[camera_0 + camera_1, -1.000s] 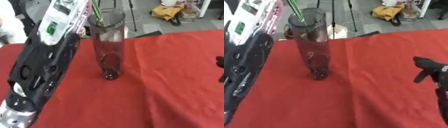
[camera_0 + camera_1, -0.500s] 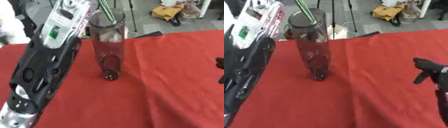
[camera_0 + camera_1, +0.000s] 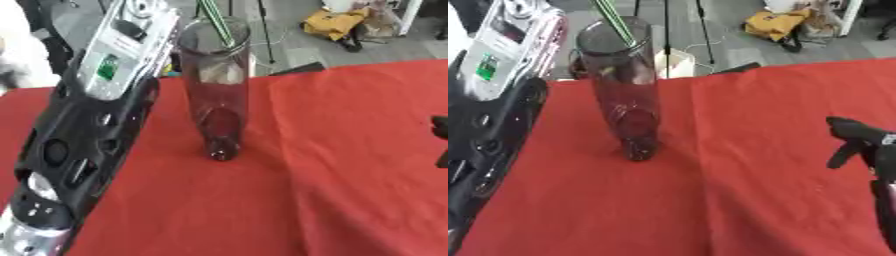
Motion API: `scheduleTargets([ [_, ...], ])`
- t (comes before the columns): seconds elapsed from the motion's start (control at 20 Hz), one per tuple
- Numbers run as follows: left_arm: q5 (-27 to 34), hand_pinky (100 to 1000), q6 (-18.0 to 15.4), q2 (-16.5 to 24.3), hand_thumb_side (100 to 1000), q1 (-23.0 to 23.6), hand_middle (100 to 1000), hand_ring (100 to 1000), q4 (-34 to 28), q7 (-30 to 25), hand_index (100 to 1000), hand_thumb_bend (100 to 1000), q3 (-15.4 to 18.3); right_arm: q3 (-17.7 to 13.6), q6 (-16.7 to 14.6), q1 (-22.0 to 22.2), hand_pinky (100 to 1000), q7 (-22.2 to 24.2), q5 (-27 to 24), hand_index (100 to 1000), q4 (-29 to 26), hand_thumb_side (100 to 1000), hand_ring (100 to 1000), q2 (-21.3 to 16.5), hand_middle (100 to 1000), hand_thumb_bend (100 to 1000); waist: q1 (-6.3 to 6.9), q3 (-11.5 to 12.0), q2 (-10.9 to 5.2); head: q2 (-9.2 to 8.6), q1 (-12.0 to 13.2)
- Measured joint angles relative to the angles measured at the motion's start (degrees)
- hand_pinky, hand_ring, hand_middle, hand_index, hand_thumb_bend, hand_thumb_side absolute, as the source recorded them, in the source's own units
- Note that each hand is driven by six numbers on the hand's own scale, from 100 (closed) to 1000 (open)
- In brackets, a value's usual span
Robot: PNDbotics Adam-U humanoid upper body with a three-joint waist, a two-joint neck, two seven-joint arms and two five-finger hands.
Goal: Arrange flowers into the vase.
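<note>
Left arm [image 3: 83, 150]: big black shell w/ round & oval cut-outs along its length. Silver joint section [image 3: 31, 225] at the lower end, w/ small dark holes. Upper part is a silver/white forearm block [image 3: 122, 50], dark recesses near the top and a small green label [image 3: 108, 67] on its face. Right hand [image 3: 868, 145]: all black, slim fingers; dark wrist below it, edge of view, little detail visible.

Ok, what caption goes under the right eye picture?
Green stems poke from a tall glass vase on a red tablecloth.
</note>
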Motion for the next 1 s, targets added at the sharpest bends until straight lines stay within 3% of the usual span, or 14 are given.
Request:
scheduleTargets([
  [0.25, -5.23, 101, 2.91, 0.47, 974, 0.27, 155, 101, 0.02, -2.17, 256, 100, -0.32, -0.01, 0.06, 0.04, 841, -0.05, 0.13, 752, 0.00, 1000, 838, 0.01, 408, 100, 0.00, 0.12, -0.01, 0.00, -0.11],
  [0.35, -6.67, 155, 4.03, 0.64, 964, 0.46, 196, 154, 0.04, -3.48, 285, 100, -0.33, -0.02, 0.08, 0.05, 841, -0.07, 0.21, 752, 0.00, 1000, 838, 0.01, 407, 100, 0.00, 0.15, -0.01, 0.00, -0.23],
  [0.7, -10.37, 263, 7.46, 1.43, 937, 0.98, 301, 264, 0.76, -8.71, 298, 100, -0.34, -0.30, 0.19, 0.06, 841, -0.19, 0.27, 753, 0.00, 1000, 838, 0.01, 407, 100, -0.01, 0.26, -0.10, 0.01, -0.50],
  [1.0, -12.21, 294, 9.44, 1.46, 915, 1.47, 334, 295, 1.04, -12.19, 308, 100, -0.35, -0.35, 0.27, 0.15, 841, -0.27, 0.27, 753, 0.00, 1000, 838, 0.01, 406, 100, -0.03, 0.44, -0.12, 0.02, -0.63],
])
